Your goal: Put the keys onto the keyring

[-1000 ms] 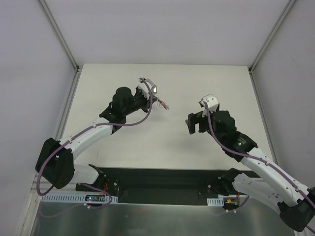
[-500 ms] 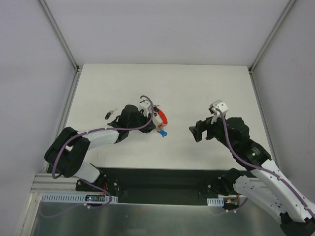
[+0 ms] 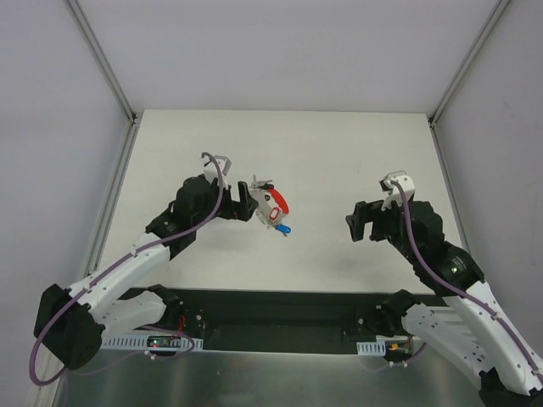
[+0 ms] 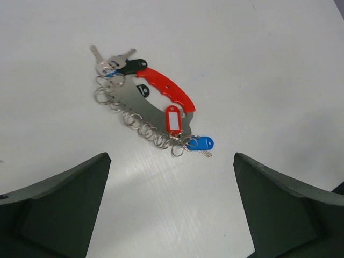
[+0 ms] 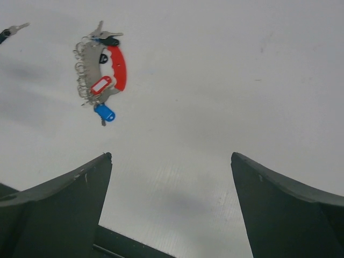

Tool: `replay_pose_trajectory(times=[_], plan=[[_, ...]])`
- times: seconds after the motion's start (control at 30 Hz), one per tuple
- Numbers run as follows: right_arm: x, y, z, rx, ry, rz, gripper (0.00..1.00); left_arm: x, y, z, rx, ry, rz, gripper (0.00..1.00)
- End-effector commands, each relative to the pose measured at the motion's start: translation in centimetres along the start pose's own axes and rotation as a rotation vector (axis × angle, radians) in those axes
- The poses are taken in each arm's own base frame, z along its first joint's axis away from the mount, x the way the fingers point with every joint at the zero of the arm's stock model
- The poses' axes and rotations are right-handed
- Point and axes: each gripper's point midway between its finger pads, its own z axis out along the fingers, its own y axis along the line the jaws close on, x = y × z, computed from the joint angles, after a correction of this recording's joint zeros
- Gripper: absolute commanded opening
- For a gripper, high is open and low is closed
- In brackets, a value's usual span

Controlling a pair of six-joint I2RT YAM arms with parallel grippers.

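Observation:
The keyring, a chain of small silver rings with a red curved clip, lies flat on the white table. On it hang a red-tagged key, a blue key and a black-headed key beside silver keys. In the top view the bunch lies just right of my left gripper. That left gripper is open and empty, a little short of the blue key. My right gripper is open and empty, well to the right of the keyring. One loose key lies apart, beyond the bunch.
The white table is bounded by grey walls with metal frame posts at left and right. A black mounting rail runs along the near edge between the arm bases.
My left gripper has opened and let go of the keyring, which now lies on the table, and it has drawn back to the left. The right arm has pulled away to the right.

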Motion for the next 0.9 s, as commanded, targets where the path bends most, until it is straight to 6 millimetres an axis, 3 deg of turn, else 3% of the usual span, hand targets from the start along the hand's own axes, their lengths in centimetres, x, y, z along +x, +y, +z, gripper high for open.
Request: replay_pose_trajectory(times=[0.0,0.1,0.23,0.43,0.57,0.73,0.87], plan=[[-0.4,-4.9,-1.5,0.287,0.033,0.067,0.96,-1.8,3.2,-4.2,-0.217,-0.029,-0.063,0.99],[0.2,-7.2,-1.9,0.417,0.088,0.077,0.96,-4.0,3.8,-7.3,-0.278,-0.12,-0.051,0.99],[0.4,-9.0,-2.2,0.519,0.136,0.092,0.96,-7.2,3.3,-11.8,-0.267,-0.286,-0.004,0.99],[1.1,-11.0,-2.0,0.651,0.188,0.143,0.96,-9.0,4.1,-16.2,-0.318,-0.447,0.026,0.99],[1.8,-11.1,-1.0,0.653,0.228,0.167,0.96,-8.1,4.7,-16.2,-0.335,-0.442,0.043,0.99],[2.1,-11.3,-0.3,0.653,0.222,0.184,0.96,-5.8,6.8,-14.5,-0.42,-0.386,-0.001,0.99],[2.2,-11.7,0.1,0.652,0.217,0.197,0.96,-5.3,7.7,-14.4,-0.474,-0.377,-0.013,0.99]])
